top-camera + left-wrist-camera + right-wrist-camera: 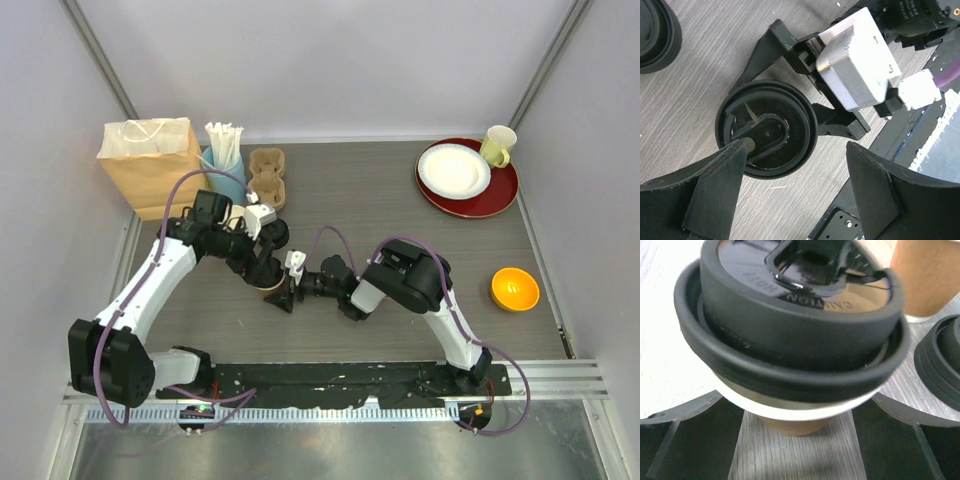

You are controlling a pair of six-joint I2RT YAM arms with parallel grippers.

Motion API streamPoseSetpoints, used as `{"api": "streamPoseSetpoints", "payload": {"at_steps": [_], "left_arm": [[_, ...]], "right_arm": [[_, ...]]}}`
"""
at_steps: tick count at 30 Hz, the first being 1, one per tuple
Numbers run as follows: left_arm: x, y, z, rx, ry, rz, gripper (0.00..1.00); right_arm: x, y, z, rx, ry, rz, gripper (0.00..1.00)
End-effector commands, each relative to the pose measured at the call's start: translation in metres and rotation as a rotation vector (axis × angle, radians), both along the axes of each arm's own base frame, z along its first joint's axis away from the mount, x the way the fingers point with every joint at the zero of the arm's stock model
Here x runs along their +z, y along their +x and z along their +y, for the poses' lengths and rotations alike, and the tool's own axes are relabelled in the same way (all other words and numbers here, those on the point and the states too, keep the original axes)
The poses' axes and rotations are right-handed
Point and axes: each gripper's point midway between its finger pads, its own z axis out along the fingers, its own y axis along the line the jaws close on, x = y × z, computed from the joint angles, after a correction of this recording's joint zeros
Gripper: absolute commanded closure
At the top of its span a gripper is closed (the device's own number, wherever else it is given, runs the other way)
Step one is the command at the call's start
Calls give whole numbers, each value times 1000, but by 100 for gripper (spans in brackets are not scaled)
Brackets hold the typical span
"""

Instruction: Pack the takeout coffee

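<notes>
Gray wood table [400,215] has a paper bag [150,165] at the far left. Near the middle, the left gripper [797,150] hangs over a brown cup [795,426]. Its fingers are wide apart, and one finger [735,155] touches the black lid [767,125]. That cup stands straight up, with the lid on top but tipped. The right gripper [797,410] has a finger on each side of it; I cannot tell if they squeeze. A second brown cup [927,275] stands just past it, near a loose lid [940,360].
</notes>
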Motion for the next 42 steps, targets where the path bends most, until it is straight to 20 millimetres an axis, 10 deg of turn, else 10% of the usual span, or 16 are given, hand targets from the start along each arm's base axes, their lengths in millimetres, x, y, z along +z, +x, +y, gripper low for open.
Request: {"api": "streamPoseSetpoints", "payload": {"at_steps": [1, 14, 27, 33, 37, 42], "left_arm": [[0, -2, -8, -50, 1, -15, 16], [44, 8, -11, -58, -28, -101, 11], [64, 46, 25, 224, -55, -156, 11], [59, 51, 36, 286, -56, -158, 13], [49, 54, 43, 324, -49, -146, 13], [34, 58, 53, 380, -60, -116, 13]], "right_arm": [[15, 3, -2, -12, 22, -35, 12], [28, 5, -21, -61, -79, -67, 6], [38, -43, -62, 147, -411, -15, 6], [72, -49, -75, 183, -455, -81, 19], [128, -59, -62, 260, -366, -119, 30], [146, -37, -34, 208, -301, -158, 53]]}}
